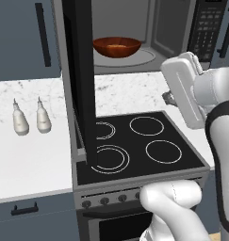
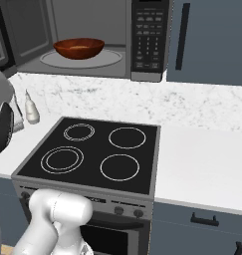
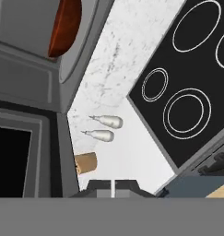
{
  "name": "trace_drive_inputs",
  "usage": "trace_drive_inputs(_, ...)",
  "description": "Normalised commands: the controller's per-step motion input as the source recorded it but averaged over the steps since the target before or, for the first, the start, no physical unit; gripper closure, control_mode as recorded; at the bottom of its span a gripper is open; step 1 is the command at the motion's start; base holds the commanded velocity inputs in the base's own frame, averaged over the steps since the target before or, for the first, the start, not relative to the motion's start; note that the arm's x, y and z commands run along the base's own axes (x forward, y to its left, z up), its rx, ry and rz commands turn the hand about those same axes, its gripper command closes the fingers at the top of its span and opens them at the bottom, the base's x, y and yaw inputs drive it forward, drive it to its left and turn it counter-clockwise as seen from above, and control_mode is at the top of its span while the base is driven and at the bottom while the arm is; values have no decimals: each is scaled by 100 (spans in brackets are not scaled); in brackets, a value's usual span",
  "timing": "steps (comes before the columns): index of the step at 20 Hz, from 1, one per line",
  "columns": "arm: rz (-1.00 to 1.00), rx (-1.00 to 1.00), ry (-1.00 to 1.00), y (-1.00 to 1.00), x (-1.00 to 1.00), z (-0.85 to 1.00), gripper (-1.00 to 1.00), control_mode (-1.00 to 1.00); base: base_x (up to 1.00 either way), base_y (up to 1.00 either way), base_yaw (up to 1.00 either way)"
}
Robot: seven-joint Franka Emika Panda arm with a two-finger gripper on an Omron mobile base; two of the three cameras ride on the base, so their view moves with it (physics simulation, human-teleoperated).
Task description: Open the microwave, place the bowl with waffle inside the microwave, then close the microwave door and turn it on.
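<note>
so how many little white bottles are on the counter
2, side by side on the white counter left of the stove: one bottle further left, the other nearer the microwave door.

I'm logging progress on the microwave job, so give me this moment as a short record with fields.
microwave: above the stove, cavity open
door: swung wide open, out over the stove's left side
bowl: inside, on the round plate
waffle: light patch in the bowl, detail too small to tell
hand: shut, empty, off to the right of the open door
stove: four rings, nothing on them
counter: two small white bottles left of the stove
left to do: close door, turn on
</note>
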Motion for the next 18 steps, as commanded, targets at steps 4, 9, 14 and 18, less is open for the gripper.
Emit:
trace_drive_inputs(4, 20, -4, 0, 81, -59, 4, 100, -100, 0, 0, 0)
trace_drive_inputs(9, 3, 0, 0, 38, -44, 7, 100, -100, 0, 0, 0)
trace_drive_inputs(14, 0, 0, -2, 32, -84, 0, 100, -100, 0, 0, 0)
trace_drive_inputs(18, 0, 0, -4, 44, -61, 0, 100, -100, 0, 0, 0)
